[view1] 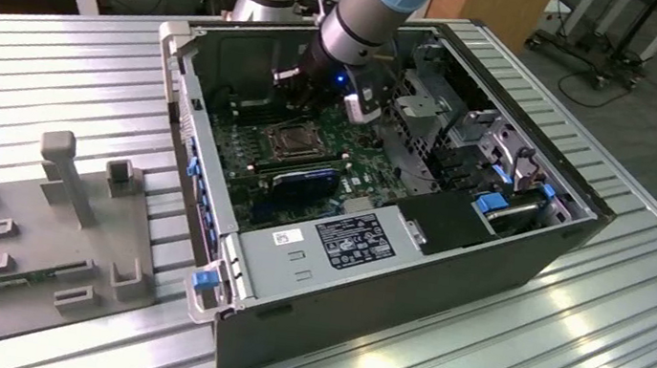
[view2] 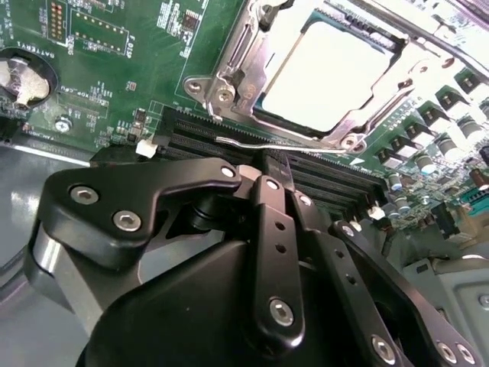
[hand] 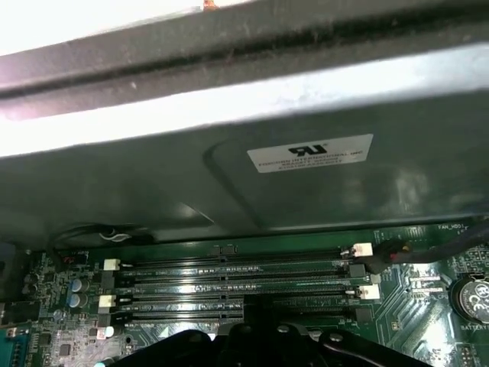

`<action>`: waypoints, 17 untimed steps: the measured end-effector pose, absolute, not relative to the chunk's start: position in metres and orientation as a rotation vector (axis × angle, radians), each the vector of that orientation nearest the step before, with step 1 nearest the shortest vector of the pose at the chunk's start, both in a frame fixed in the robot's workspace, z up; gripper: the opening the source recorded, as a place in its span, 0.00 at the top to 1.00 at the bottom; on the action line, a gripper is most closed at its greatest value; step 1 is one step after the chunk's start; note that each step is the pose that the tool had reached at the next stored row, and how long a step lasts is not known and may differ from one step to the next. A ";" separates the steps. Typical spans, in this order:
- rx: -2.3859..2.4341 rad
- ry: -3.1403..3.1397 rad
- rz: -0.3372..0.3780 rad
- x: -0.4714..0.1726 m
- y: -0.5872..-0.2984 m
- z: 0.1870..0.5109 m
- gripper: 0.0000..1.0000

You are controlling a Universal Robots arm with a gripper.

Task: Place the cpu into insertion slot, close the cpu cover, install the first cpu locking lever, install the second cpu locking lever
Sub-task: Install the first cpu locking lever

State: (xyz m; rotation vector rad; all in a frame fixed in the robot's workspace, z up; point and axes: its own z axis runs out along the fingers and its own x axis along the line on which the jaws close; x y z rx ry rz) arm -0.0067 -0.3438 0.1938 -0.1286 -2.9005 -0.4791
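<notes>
The black, jointed gripper [view2: 276, 167] hangs over the long, narrow black memory slots [hand: 229, 267], its jaws drawn narrow with nothing between them. Just beyond, the cpu [view2: 321, 73], flat and square with a pale metal top, sits in the insertion slot [view1: 289, 144]. The shiny silver cpu cover [view2: 233, 65] frames it on the green circuit board [view2: 153, 46].

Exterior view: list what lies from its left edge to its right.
Grey fixture block → blue latch on the case's near corner → the cpu → blue drive tabs
</notes>
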 end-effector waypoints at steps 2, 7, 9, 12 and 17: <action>-0.128 -2.900 -0.482 -0.007 -0.344 0.197 0.89; -0.128 -2.899 -0.487 -0.007 -0.344 0.204 0.89; -0.128 -2.899 -0.488 -0.007 -0.344 0.206 0.89; -0.128 -2.899 -0.489 -0.007 -0.344 0.209 0.89; -0.127 -2.898 -0.490 -0.007 -0.344 0.213 0.89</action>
